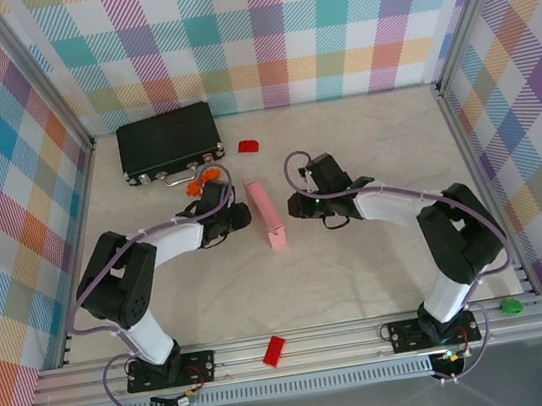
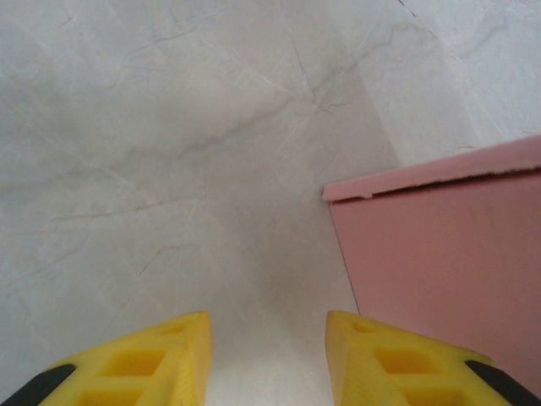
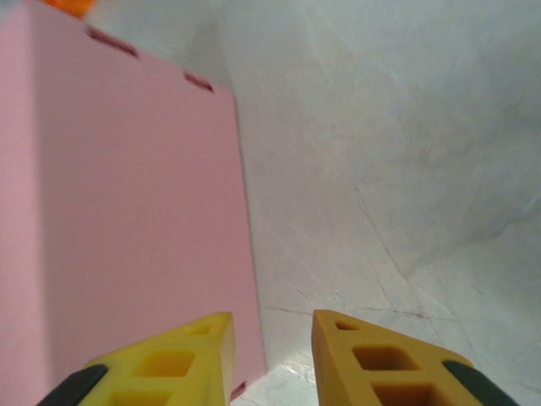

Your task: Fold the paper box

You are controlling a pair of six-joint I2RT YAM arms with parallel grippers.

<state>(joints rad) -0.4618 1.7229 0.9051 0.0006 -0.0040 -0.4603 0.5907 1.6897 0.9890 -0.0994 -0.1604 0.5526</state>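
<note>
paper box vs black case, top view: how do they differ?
Colour: the paper box is pale pink; the black case is black, with silvery fittings on its near edge.
Size: the black case is clearly larger than the slim paper box.
Pose: the paper box's long side runs near to far at mid-table; the black case's long side runs left to right, near the far left corner.
Shared: both are rectangular and lie on the table.

Case behind paper box, leftward

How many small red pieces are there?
2. One red piece lies right of the black case; the other red piece sits on the near rail. The arms may hide more.
</note>
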